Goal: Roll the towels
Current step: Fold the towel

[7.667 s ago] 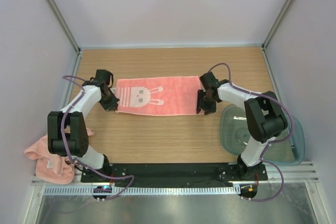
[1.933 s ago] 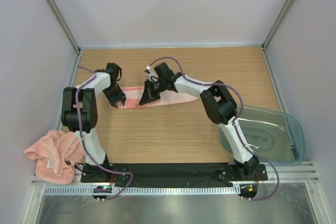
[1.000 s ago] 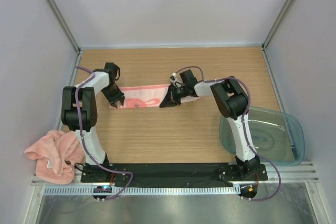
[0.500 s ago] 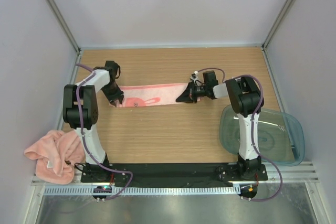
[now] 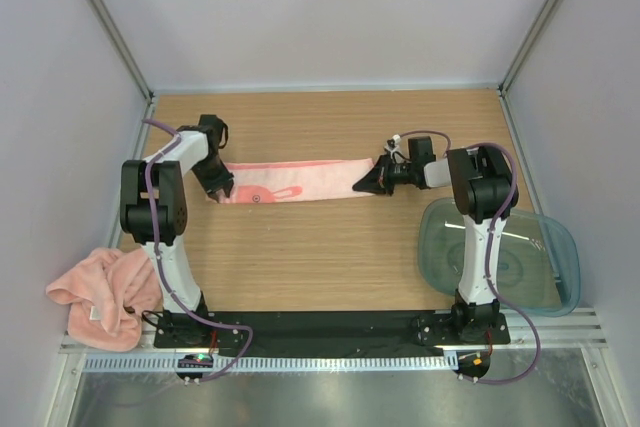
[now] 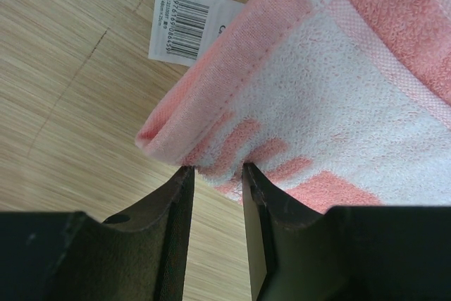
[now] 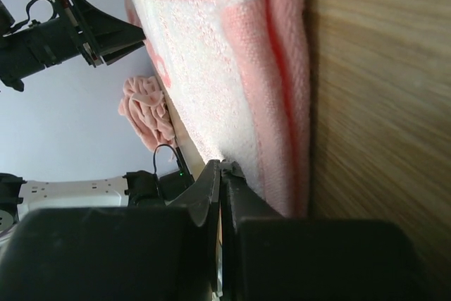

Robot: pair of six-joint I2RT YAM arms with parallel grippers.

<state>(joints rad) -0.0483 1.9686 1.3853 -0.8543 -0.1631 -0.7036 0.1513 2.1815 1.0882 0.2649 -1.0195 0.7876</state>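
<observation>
Left end effector (image 5: pixel 224 193) narrow, right end effector (image 5: pixel 364 186) clamped; towel (image 5: pixel 300 177) stretched between, ends nipped.

the left arm (image 5: pixel 172 277) and right arm (image 5: pixel 479 267) match: glossy white tube links between chunky black joint housings, each set on a black base bolted to a shared black plate (image 5: pixel 320 329) at 6 o'clock in the top view. a thin purple cable (image 5: pixel 160 129) loops outside each arm from base to wrist; the right one has a small white plug (image 5: pixel 398 138) near the wrist. the left gripper (image 5: pixel 222 190) and right gripper (image 5: pixel 357 187) are matt black and wedge-shaped. in the wrist views the fingers (image 6: pixel 165 230) are flat black plastic blades with smooth, slightly greyed edges. a tiny light (image 5: pixel 200 358) glows at 7 o'clock, below the left base.
</observation>
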